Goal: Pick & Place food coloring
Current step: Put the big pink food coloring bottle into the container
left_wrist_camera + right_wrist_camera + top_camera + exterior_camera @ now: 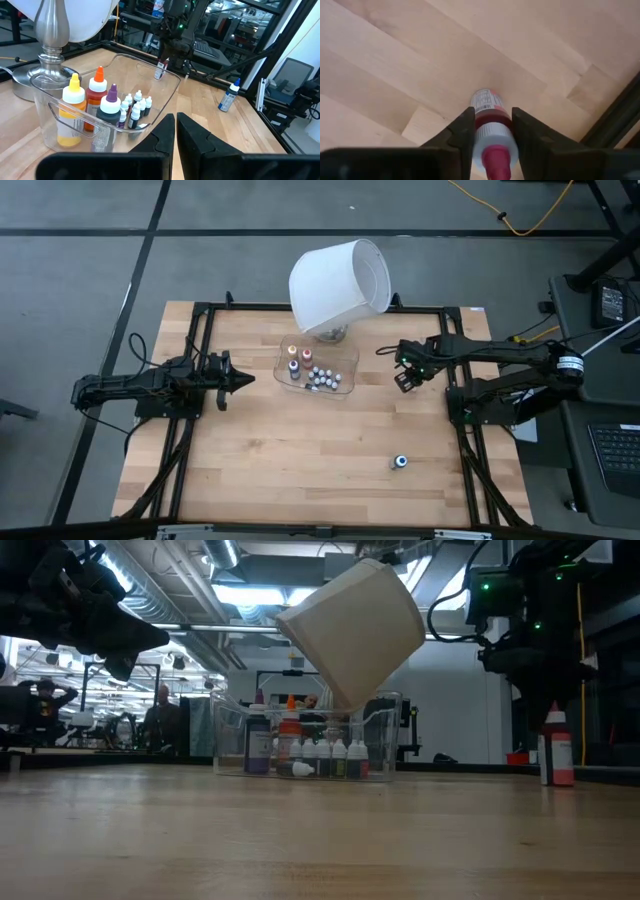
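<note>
The small red-capped food-coloring bottle [489, 131] is clamped between the two dark fingers of the right hand [404, 370]. The right wrist view shows the fingers closed against both sides of the bottle body, with bare wood below it, and the bottle stands on the desk. The right hand stands over the right half of the desk, between the clear plastic tray [345, 384] and the right edge.

The tray sits just behind the desk's middle. It holds the rest of the set: a yellow-capped bottle [70, 112], an orange-capped bottle [97, 96], a purple-capped bottle [109, 106] and a cluster of tiny white-capped bottles [136, 106]. One blue-capped bottle [400, 462] stands alone on the desk, near the front right corner, well apart from the tray. A tilted white lampshade on a metal lamp base [338, 283] stands at the tray's rear edge and overhangs it.

Step in hand, as judged: grasp or release of one bottle. Which of the two it is cannot be told.

If the tray is the target, the next move calls for travel toward the tray's open side, a path below or clear of the lampshade rim, and release only once the bottle is inside the tray wall.

The left hand [238, 379] waits just left of the tray, fingers together and empty.
</note>
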Robot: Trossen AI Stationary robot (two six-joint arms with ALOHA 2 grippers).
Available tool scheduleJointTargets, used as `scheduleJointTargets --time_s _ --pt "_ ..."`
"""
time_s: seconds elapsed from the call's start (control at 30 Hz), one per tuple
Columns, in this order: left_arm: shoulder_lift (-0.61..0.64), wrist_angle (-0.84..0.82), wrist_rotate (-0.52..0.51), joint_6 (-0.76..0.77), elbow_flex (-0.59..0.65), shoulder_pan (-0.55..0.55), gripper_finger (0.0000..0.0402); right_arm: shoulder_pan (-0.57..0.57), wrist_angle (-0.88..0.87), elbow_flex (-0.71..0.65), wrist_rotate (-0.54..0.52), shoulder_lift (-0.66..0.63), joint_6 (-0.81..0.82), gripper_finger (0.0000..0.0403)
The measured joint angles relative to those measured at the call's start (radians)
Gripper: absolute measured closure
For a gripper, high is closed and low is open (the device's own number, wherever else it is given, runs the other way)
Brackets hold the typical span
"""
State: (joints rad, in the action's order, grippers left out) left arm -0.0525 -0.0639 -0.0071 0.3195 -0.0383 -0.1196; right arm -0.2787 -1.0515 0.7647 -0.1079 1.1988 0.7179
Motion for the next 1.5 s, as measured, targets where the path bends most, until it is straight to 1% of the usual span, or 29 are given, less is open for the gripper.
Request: scheduleJointTargets --time_s 0.1,0.23,0.37,0.5,0.7,0.83,0.93,1.07,1.2,1.4,1.5 --pt "0.000 0.000 0.000 0.000 0.000 0.000 0.0386 0.000 -0.001 0.000 0.002 0.000 -0.005 0.0284" --pt "0.000 0.000 0.000 0.000 0.000 0.000 0.0386 0.000 -0.006 -0.001 0.010 0.000 0.002 0.0266" --pt "0.000 0.000 0.000 0.000 0.000 0.000 0.0387 0.000 -0.012 -0.005 0.059 0.002 -0.017 0.0248" --pt "0.000 0.000 0.000 0.000 0.000 0.000 0.0386 0.000 -0.019 -0.005 0.086 0.002 -0.016 0.0224" --pt "0.000 0.000 0.000 0.000 0.000 0.000 0.0387 0.000 -0.071 -0.005 0.090 0.002 0.012 0.0179" --pt "0.000 0.000 0.000 0.000 0.000 0.000 0.0386 0.000 -0.089 -0.005 0.098 0.002 0.011 0.0163" --pt "0.000 0.000 0.000 0.000 0.000 0.000 0.0386 0.000 -0.096 -0.004 0.105 0.002 0.011 0.0165" --pt "0.000 0.000 0.000 0.000 0.000 0.000 0.0386 0.000 -0.095 -0.004 0.126 0.002 0.011 0.0179" --pt "0.000 0.000 0.000 0.000 0.000 0.000 0.0386 0.000 -0.096 -0.003 0.155 0.002 0.011 0.0205" --pt "0.000 0.000 0.000 0.000 0.000 0.000 0.0387 0.000 -0.096 -0.002 0.155 0.001 0.011 0.0257" --pt "0.000 0.000 0.000 0.000 0.000 0.000 0.0386 0.000 -0.097 0.003 0.155 0.001 0.009 0.0264"
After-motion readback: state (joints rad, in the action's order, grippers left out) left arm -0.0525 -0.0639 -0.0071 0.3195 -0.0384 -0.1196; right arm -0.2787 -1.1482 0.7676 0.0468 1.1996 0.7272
